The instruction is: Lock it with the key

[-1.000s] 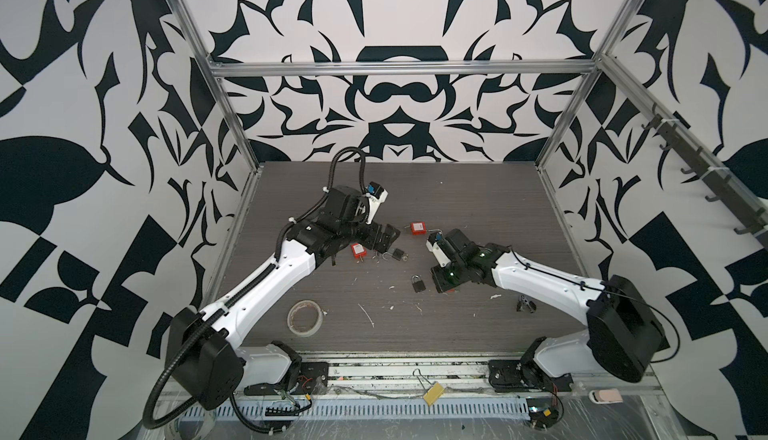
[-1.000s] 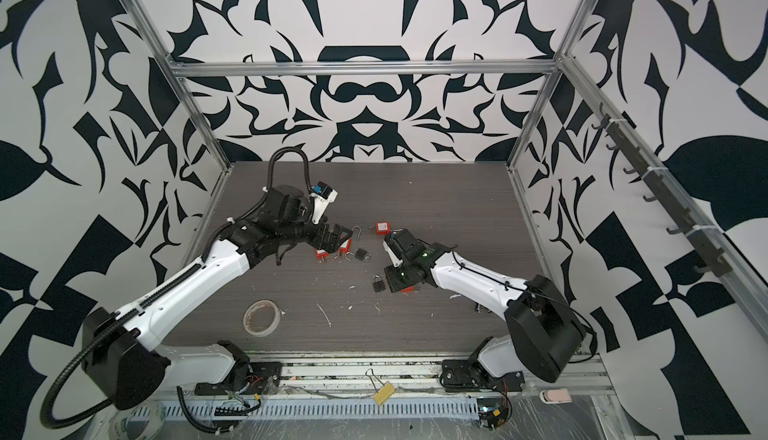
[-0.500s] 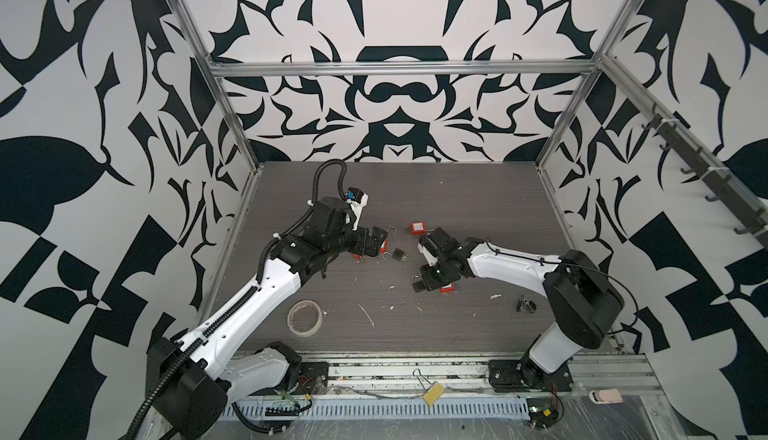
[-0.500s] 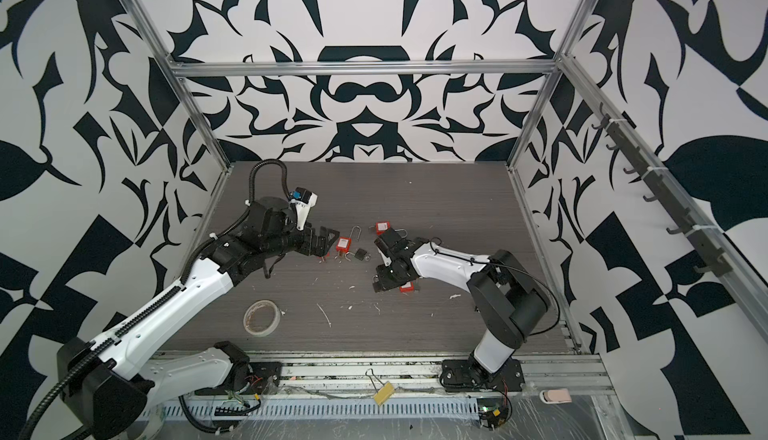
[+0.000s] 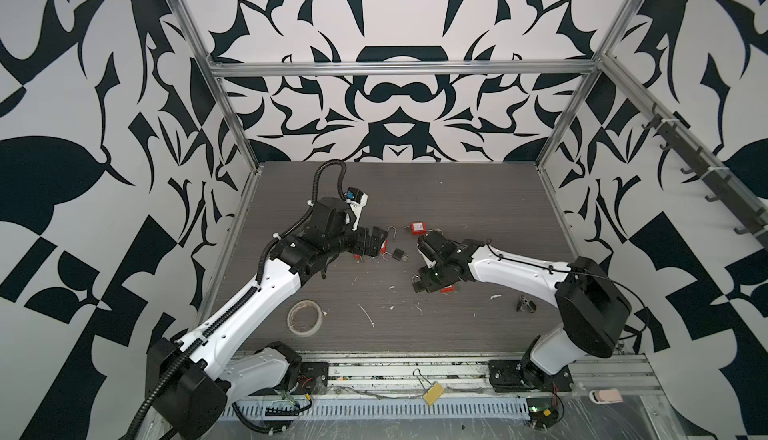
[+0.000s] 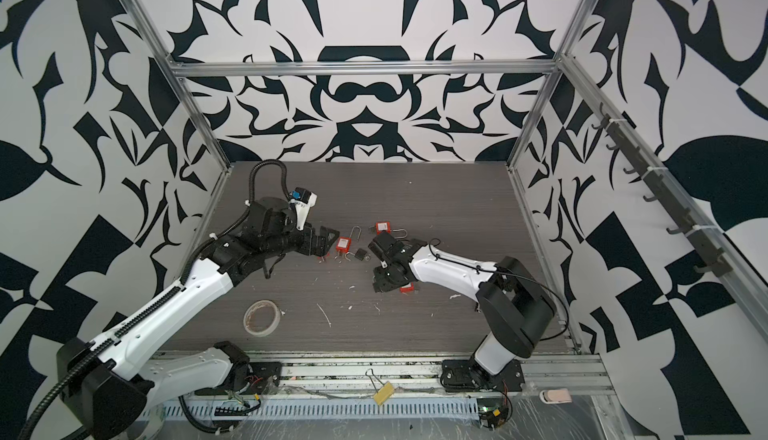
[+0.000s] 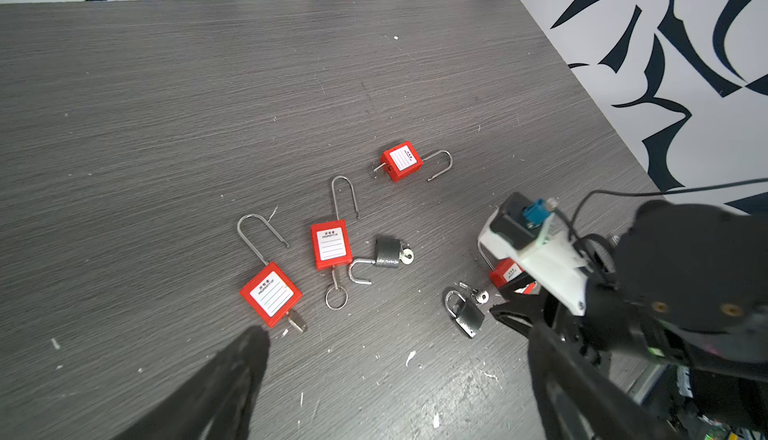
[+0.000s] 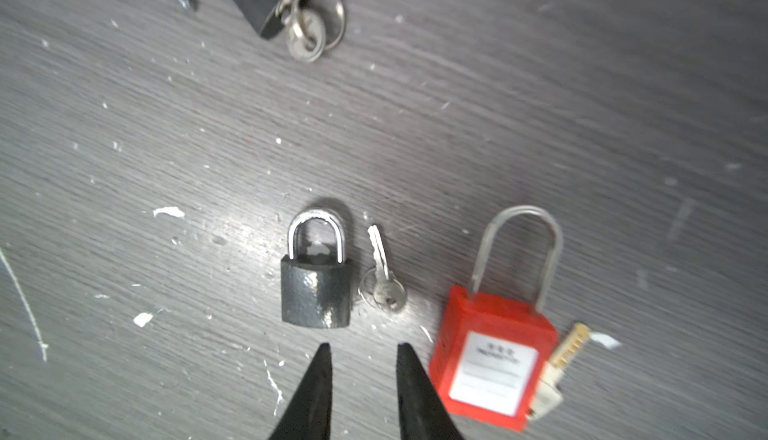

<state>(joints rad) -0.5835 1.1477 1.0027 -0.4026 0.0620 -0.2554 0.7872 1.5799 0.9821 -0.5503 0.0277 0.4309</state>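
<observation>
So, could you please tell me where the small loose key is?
In the right wrist view the small loose key lies between the shut black padlock and a red padlock, just ahead of the right gripper.

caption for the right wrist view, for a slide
Right gripper, jaws parted and empty, poised at a shut black padlock with a key lying beside it.

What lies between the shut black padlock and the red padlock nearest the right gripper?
A small silver key on a ring, lying loose between the black padlock and the red padlock, seen in the right wrist view.
</observation>
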